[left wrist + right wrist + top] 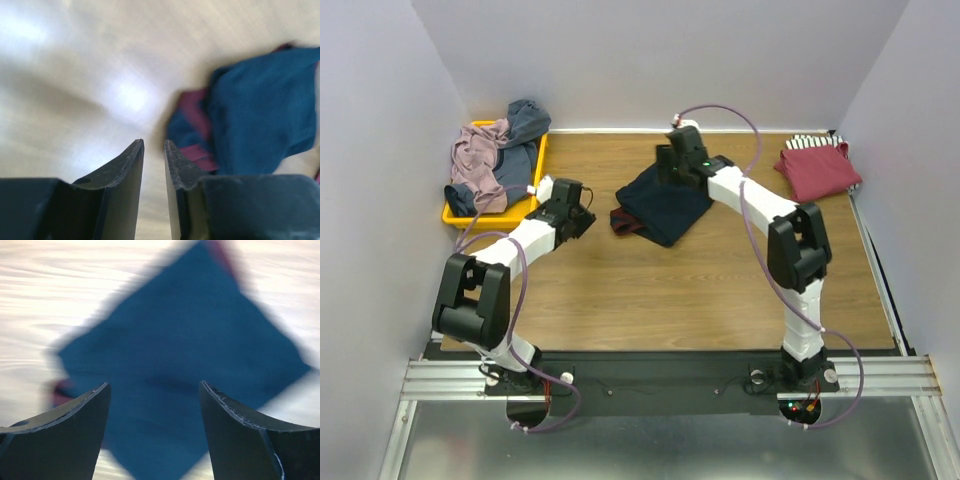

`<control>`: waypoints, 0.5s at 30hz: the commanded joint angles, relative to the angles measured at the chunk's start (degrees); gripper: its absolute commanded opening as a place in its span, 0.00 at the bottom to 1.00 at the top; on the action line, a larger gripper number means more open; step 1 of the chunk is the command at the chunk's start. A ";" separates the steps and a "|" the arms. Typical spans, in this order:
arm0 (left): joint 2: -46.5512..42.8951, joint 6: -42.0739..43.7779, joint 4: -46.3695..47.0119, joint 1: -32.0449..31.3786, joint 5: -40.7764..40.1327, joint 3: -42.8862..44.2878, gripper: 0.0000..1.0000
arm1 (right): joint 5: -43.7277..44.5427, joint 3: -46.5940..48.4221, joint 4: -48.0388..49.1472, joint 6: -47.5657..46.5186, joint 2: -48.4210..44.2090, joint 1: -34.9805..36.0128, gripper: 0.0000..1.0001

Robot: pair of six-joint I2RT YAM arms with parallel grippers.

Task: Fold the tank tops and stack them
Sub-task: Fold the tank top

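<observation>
Jersey (185,350) (navy, maroon trim showing) lies spread below the right gripper (154,385), whose jaws stand wide apart, empty. Left gripper (154,142) jaws are narrowly parted, holding nothing, with the jersey just beyond them to the right.

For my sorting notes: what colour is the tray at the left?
Yellow tray, top external view.

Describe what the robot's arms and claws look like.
The left arm and right arm are white tubes with bulky black joints, each trailing a looping purple cable. The left claw and right claw each have two dark, curved, tapering fingers with scuffed edges.
</observation>
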 commanded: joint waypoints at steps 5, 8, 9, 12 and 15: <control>0.41 -5.18 8.99 -0.42 10.16 -9.14 0.31 | -0.34 18.53 -1.70 7.70 14.70 9.32 0.75; 1.02 -4.04 12.50 -0.42 13.95 -10.02 0.32 | 2.12 23.63 -2.93 8.93 20.84 10.47 0.75; 1.20 -3.69 12.77 -0.50 14.05 -10.11 0.33 | 3.17 24.52 -3.20 9.20 21.65 10.55 0.75; 1.20 -3.33 14.96 -0.50 15.19 -11.08 0.34 | 7.12 26.45 -3.20 10.08 23.59 10.64 0.77; 1.55 -2.89 16.63 -0.59 16.33 -12.04 0.34 | 9.33 28.30 -3.11 10.70 25.78 10.73 0.79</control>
